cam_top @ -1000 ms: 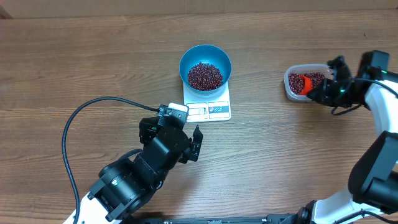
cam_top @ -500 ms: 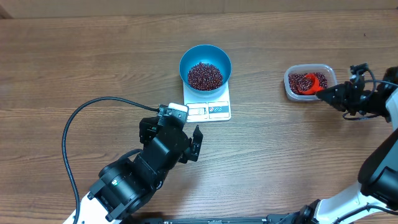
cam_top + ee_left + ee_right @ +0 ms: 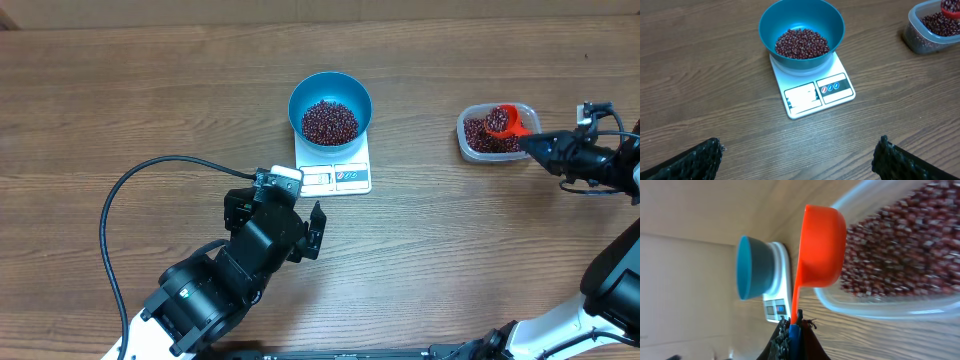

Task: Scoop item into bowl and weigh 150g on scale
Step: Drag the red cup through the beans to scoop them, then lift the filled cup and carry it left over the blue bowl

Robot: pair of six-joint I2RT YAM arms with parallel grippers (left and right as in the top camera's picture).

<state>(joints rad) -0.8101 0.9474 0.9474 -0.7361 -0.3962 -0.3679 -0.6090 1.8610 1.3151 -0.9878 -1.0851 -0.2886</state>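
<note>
The blue bowl (image 3: 330,95) stands on the white scale (image 3: 335,177) at mid-table, with a heap of dark red beans (image 3: 330,121) inside it. My right gripper (image 3: 540,148) is shut on the handle of an orange-red scoop (image 3: 508,122). That scoop carries beans and hangs over the clear tub (image 3: 470,145). In the right wrist view the scoop (image 3: 821,245) shows from below, its handle pinched in the gripper (image 3: 796,322). My left gripper (image 3: 799,142) stands open over bare table, in front of the scale (image 3: 812,90) and the bowl (image 3: 801,22).
The clear plastic tub (image 3: 875,305) at the right holds more beans (image 3: 485,140). A black cable (image 3: 115,215) loops across the table at the left. The left arm's body (image 3: 215,285) fills the lower middle.
The right gripper has drawn back to the right and lifted the scoop out of the tub's beans, now loaded. The left arm has not moved.
</note>
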